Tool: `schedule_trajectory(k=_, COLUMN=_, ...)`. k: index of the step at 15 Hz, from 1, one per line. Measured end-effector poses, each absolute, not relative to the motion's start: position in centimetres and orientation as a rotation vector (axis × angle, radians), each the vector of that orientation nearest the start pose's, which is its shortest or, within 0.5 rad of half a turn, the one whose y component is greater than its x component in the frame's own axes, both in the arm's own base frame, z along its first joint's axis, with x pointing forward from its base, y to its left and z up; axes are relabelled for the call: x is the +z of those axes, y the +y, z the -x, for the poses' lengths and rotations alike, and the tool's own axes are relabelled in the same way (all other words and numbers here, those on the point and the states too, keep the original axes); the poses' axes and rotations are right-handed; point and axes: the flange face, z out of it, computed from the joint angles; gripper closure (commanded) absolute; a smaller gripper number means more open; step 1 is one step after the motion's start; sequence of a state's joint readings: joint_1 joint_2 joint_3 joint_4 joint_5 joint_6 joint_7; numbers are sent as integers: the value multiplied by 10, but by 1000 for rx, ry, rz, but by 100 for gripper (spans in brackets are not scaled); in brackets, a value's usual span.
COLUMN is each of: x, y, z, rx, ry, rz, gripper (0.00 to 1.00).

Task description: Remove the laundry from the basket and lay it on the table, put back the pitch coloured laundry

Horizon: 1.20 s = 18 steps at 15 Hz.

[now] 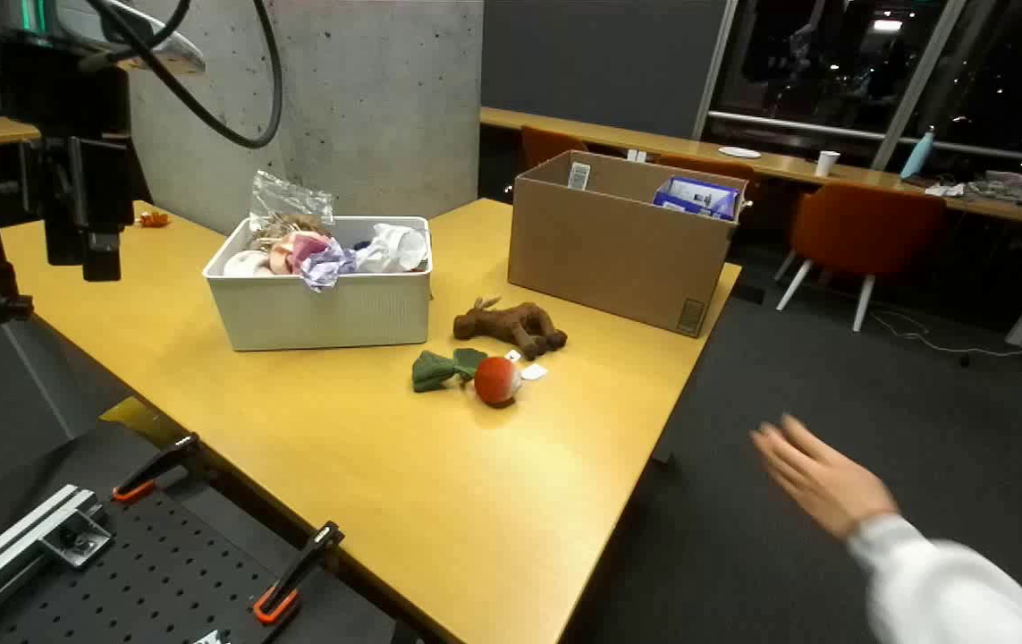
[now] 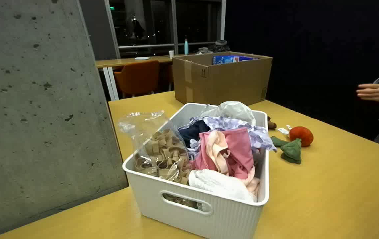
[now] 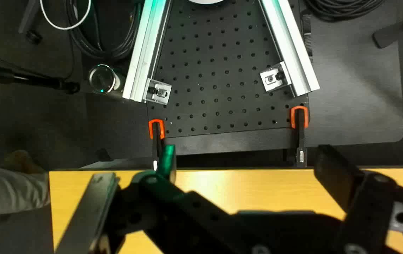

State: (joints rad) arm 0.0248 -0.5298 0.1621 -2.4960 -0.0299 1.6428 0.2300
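The white basket [image 1: 332,313] stands on the yellow table [image 1: 439,501] and also shows in an exterior view [image 2: 229,215]. It holds a pink cloth [image 2: 240,149], a peach cloth [image 2: 216,149], a white fluffy cloth [image 2: 221,184], a lavender patterned cloth [image 2: 260,134] and a dark navy cloth [image 2: 192,131]. A clear bag of tan strips [image 2: 166,152] and a whitish plastic bag [image 2: 237,111] are also in it. My gripper [image 1: 86,264] hangs high, left of the basket in that exterior view. In the wrist view my gripper [image 3: 247,160] is open and empty, above the table edge.
A cardboard box [image 1: 609,255] stands at the table's far end. A brown plush animal [image 1: 511,326] and a red-and-green plush vegetable [image 1: 497,380] lie beside the basket. A concrete pillar [image 2: 43,99] borders the table. A person's hand [image 1: 823,483] is beyond the table edge.
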Motion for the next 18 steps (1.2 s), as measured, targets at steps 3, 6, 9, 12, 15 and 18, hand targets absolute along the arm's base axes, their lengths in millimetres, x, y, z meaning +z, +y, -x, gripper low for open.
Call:
schedule_trajectory(k=3, x=445, y=63, z=-342, rx=496, ry=117, rz=3274, gripper=0)
schedule_trajectory(k=6, x=445, y=63, z=-342, rx=496, ry=117, rz=3274, gripper=0)
schedule_trajectory(k=9, x=445, y=63, z=-342, rx=496, ry=117, rz=3274, gripper=0)
schedule_trajectory(k=12, x=445, y=63, z=-342, rx=496, ry=117, rz=3274, gripper=0)
schedule_trajectory(k=15, x=444, y=63, z=-343, rx=491, ry=114, rz=3284, gripper=0)
schedule_trajectory(k=18, x=450, y=65, z=-368, rx=374, ry=78, rz=3353, gripper=0)
